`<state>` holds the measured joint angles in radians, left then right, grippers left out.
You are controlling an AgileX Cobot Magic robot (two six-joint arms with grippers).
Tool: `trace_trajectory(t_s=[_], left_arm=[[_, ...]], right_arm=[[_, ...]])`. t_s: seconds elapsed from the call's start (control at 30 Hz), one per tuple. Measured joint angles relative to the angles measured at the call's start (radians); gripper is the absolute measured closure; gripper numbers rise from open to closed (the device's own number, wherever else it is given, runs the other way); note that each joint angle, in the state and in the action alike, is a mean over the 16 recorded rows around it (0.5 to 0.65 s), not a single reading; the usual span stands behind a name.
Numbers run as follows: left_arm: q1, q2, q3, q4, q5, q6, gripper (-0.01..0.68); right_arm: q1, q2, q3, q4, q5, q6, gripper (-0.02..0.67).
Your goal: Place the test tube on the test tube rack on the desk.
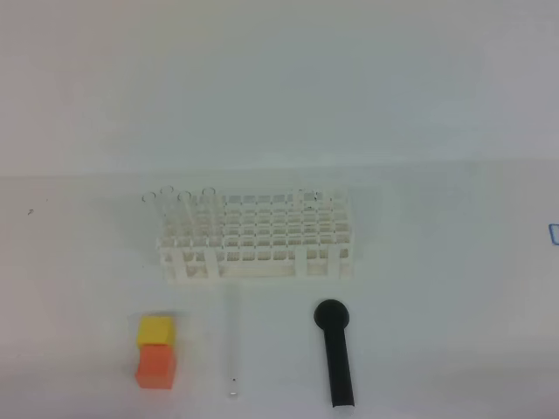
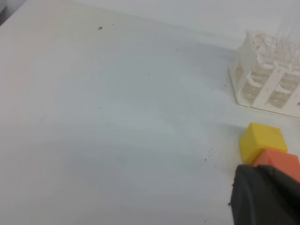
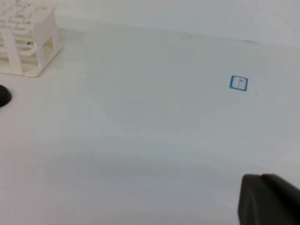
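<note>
From the high view I see bare desk [image 1: 79, 262] along the whole left side, with only a tiny dark speck [image 1: 31, 210] far out. My left gripper [image 2: 265, 194] shows only as a dark block in the bottom right corner of its own camera; its jaws are closed, with nothing between them. Just beyond it sit the orange cube [image 1: 156, 365] and the yellow cube [image 1: 156, 330], touching, yellow on the far side. Right of the cubes the tube [image 1: 233, 345] lies flat on the desk, nearly invisible, its length running from near the front edge toward the rack [image 1: 262, 236], just short of the rack's front. The rack stands mid-desk, with a few clear tubes [image 1: 179, 209] upright in its left columns. Right of the lying tube is the black stick [image 1: 336, 353], round head toward the rack, well apart from it. Further right the desk is open, save a small blue mark [image 3: 238, 83]. My right gripper [image 3: 269, 199] sits low at that side, also closed and holding nothing.
</note>
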<state>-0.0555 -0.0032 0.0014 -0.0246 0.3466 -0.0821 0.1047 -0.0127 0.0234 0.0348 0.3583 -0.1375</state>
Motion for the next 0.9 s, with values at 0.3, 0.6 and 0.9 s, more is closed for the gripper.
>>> trace_trajectory(t_s=[0.3,0.6,0.9], left_arm=[[0.000,0.000,0.000,0.000,0.000,0.000,0.674],[0.000,0.000,0.000,0.000,0.000,0.000,0.674],[0.000,0.000,0.000,0.000,0.000,0.000,0.674]], right_arm=[[-0.017,0.000,0.000,0.001,0.000,0.000,0.650],[-0.056,0.000,0.000,0.002,0.000,0.001,0.650],[-0.070,0.000,0.000,0.002,0.000,0.002,0.650]])
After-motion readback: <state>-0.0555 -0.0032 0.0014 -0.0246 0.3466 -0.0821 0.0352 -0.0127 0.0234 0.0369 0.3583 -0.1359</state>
